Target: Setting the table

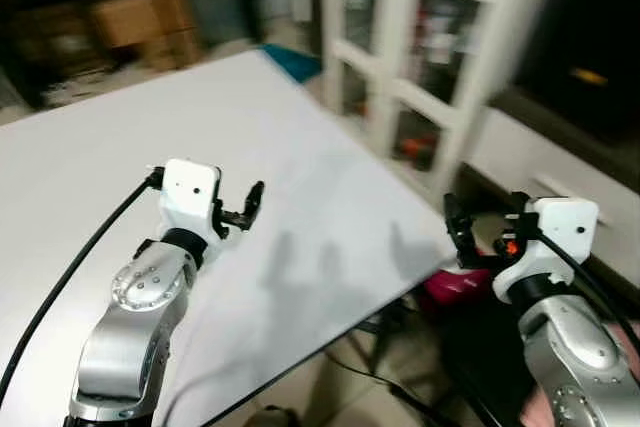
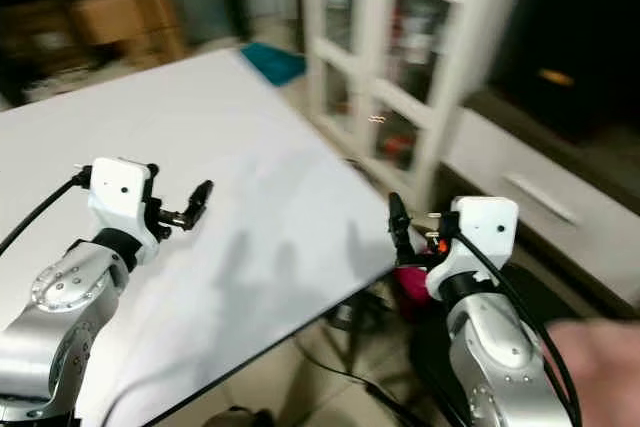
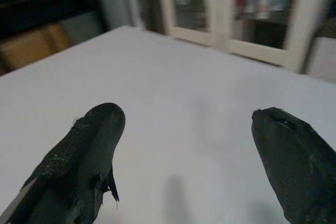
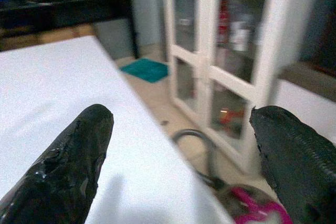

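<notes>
1. The left claw (image 1: 238, 209) hangs released over the near left part of the white counter (image 1: 300, 147), its two black fingers (image 3: 86, 156) spread wide with nothing between them. It sits well above the surface, but a careless drop could knock the fingertips on the top.

2. The right claw (image 1: 462, 237) is also released and empty, fingers (image 4: 68, 166) well apart. It is off the counter's right edge, over the floor. Swinging it left at this height would clear the near right corner of the counter.

3. No plates, cutlery or glasses lie on the counter; the tableware for setting it is nowhere to be made out. The task, I judge, has barely started, and the robot must fetch things first.

4. Just below and beside the right claw lies something pink (image 1: 455, 285) with dark cables (image 1: 375, 362) on the floor. The view is blurred, so I cannot name it surely. Feet or the arm could tangle there.

5. Far right stands a white glass-door cabinet (image 1: 430, 57), holding things behind the panes. If tableware is there, a hasty reach risks striking the glass.

6. A blurred fingertip-like shape (image 2: 595, 367) shows at the near right; possibly a person close by, a collision hazard.
</notes>
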Tool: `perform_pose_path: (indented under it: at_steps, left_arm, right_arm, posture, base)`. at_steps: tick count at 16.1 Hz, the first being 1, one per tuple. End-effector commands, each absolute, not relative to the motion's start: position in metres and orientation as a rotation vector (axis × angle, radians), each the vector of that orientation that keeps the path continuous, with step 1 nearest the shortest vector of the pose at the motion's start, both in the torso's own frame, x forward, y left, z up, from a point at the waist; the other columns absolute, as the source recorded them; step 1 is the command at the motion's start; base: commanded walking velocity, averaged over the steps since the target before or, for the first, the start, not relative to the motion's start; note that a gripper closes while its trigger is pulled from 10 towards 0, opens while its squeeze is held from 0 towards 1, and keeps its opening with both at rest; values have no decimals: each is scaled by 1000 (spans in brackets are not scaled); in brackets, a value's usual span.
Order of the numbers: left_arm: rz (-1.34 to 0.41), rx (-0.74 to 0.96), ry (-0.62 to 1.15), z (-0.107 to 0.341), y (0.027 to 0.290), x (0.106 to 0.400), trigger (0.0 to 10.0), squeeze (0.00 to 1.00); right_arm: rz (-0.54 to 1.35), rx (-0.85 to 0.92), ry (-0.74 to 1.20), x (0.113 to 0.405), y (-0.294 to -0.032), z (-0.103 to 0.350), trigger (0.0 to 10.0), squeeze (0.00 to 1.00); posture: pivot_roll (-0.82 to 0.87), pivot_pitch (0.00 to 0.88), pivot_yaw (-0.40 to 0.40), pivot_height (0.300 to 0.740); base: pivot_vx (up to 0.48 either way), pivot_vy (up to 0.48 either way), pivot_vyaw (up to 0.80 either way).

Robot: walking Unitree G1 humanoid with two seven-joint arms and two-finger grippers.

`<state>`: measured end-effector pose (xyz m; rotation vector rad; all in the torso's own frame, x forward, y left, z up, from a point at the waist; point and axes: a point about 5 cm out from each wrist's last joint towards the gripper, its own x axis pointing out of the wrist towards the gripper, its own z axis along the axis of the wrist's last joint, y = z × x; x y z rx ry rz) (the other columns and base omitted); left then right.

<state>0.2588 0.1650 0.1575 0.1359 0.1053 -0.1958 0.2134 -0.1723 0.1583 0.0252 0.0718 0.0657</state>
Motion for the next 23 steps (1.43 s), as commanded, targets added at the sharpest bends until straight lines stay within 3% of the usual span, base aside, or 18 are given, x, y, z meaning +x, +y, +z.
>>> perform_pose_path:
  at_steps: [1,4,5,6,7,13,23]
  left_arm:
    - [-183,128,81,163,164,259,10000,1000]
    - [-206,157,76,160,155,261,10000,1000]
    - [-199,179,82,158,155,262,10000,949]
    - [-187,159,95,156,155,262,10000,827]
    - [-168,164,96,156,157,264,10000,0]
    - [-133,242,76,157,159,264,10000,0]
    - [-141,221,78,155,156,264,10000,0]
  right_arm:
    - [40,28,67,212,-175,158,10000,1000]
    - [44,40,59,211,-172,159,10000,1000]
    - [50,31,59,212,-169,159,10000,1000]
    - [58,31,61,212,-168,159,10000,1000]
    - [73,13,60,214,-167,160,10000,1000]
    - [85,-20,71,220,-167,159,10000,1000]
    - [33,9,55,222,-170,159,10000,1000]
  posture:
    - [29,0,94,740]
    - [18,0,120,740]
    - [14,0,123,740]
    - [14,0,123,740]
    - [15,0,116,740]
    - [36,0,91,740]
    - [28,0,95,740]
  base:
    - [0,0,800]
    - [0,0,800]
    - [0,0,800]
    - [0,0,800]
    - [0,0,800]
    - [0,0,800]
    - [0,60,800]
